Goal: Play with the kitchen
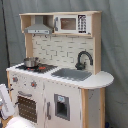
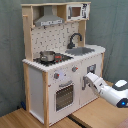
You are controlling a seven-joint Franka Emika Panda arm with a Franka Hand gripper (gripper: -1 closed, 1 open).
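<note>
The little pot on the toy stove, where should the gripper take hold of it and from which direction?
Grip the pot by its rim, coming straight down: it stands upright and open-topped on the stove, with the range hood well above leaving room.

Pot [image 2: 47,55] on stove; sink [image 2: 80,51] unobstructed.

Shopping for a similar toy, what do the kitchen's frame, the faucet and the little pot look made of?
The kitchen frame looks like light, matte wood with white painted panels. The faucet is black, plastic or painted metal; can't tell. The pot looks like shiny silvery metal.
</note>
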